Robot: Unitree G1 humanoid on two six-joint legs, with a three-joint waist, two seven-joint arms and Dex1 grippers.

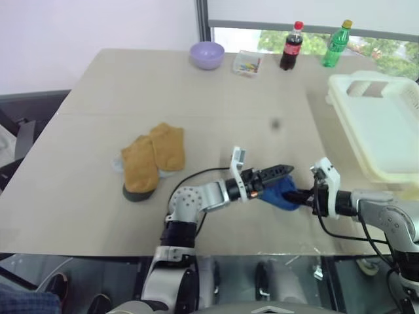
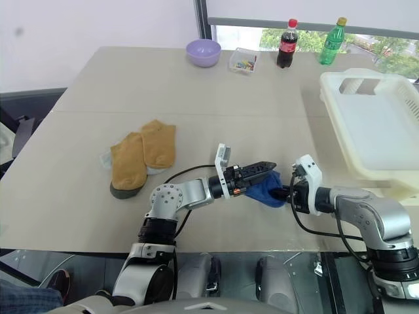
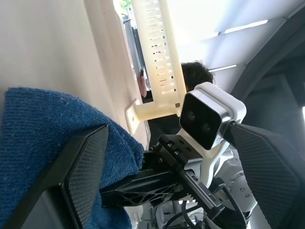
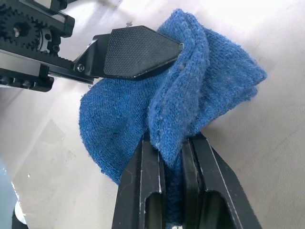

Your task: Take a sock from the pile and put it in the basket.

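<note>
Sock (image 4: 190, 100), blue, pinched in closed right pincer (image 4: 172, 143), left pincer (image 1: 278, 173) spread wide, apparently resting against it.

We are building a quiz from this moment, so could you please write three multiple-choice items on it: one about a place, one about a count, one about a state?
1. Where does the basket stand?
A. on the table's right side
B. on the floor
C. beside the lavender bowl

2. How many mustard-yellow socks lie on the table?
A. one
B. two
C. four

3. How is the blue sock held?
A. it lies untouched
B. the left gripper alone clamps it
C. the right gripper is shut on it

Answers:
1 A, it sits at the table's right edge.
2 B, two lie side by side.
3 C, the right wrist view shows fabric pinched between its fingers, the left's standing wide.
</note>
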